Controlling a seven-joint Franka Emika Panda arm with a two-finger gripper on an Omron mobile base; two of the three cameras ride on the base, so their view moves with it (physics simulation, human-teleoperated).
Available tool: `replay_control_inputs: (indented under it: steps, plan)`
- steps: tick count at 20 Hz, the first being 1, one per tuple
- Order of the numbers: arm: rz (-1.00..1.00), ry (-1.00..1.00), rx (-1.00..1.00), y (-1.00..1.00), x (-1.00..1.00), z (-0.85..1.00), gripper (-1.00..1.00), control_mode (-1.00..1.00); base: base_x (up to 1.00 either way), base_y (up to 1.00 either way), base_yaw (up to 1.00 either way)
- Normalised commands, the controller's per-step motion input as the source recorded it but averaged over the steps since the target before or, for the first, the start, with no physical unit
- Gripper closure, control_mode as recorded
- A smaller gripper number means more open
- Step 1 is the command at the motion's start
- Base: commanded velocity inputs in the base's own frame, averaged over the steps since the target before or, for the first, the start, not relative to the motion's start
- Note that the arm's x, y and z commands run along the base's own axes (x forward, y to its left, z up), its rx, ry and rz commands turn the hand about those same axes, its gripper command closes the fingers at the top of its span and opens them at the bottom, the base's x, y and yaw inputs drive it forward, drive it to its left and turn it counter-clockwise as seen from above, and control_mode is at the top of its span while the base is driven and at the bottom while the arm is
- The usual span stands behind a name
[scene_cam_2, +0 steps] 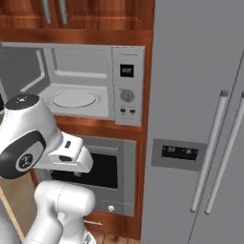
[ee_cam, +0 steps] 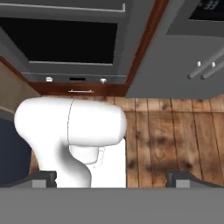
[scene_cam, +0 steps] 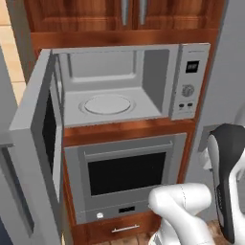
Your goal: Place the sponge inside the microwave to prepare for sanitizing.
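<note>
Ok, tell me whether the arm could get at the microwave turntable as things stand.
Probably yes: the microwave door is swung wide open and nothing lies on the turntable. The gripper points down at the wooden floor, so the arm must lift first.

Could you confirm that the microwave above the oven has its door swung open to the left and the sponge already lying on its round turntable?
Not quite. The microwave above the oven does have its door swung open to the left, but the left base view shows its round turntable bare, with no sponge on it.
</note>
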Motion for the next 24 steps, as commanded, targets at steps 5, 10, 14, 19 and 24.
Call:
replay_control_inputs:
  steps: [5, 10, 14, 19, 24]
  plan:
    - [0.00, 0.00, 0.00, 0.00, 0.00, 0.00, -1.00, 1.00, 0.00, -0.98, 0.00]
    - [0.00, 0.00, 0.00, 0.00, 0.00, 0.00, -1.00, 1.00, 0.00, -0.98, 0.00]
    - [0.00, 0.00, 0.00, 0.00, 0.00, 0.00, -1.00, 1.00, 0.00, -1.00, 0.00]
    - [0.00, 0.00, 0.00, 0.00, 0.00, 0.00, -1.00, 1.00, 0.01, -1.00, 0.00]
    - [0.00, 0.00, 0.00, 0.00, 0.00, 0.00, -1.00, 1.00, 0.03, -1.00, 0.00]
